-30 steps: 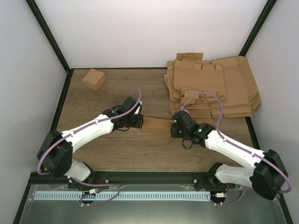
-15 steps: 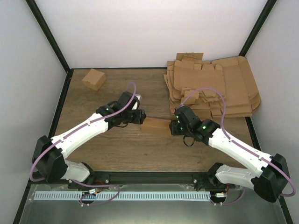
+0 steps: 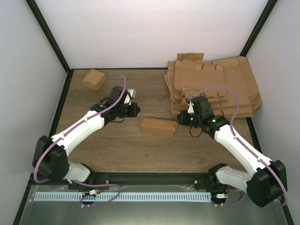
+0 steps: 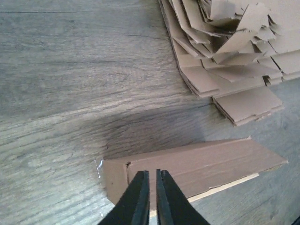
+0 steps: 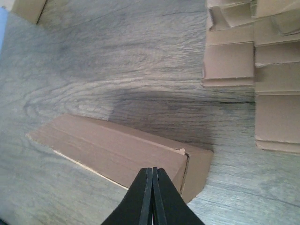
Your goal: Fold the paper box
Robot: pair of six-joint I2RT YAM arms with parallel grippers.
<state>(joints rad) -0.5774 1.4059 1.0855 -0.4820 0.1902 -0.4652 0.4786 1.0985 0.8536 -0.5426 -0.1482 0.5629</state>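
Left claw [image 4: 152, 173] closed, right claw [image 5: 152, 169] closed, both angled inward

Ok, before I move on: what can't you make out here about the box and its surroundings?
Paper box: the underside is hidden by the box itself in every view. Part of its near edge is covered by the left gripper in the left wrist view.
Pale seam along its lower edge, both wrist views: too fine to tell whether it is tucked.
Stack of blanks: cut off by the frame edges in both wrist views, so it can't be counted.
Small folded box: only a corner shows in the right wrist view.
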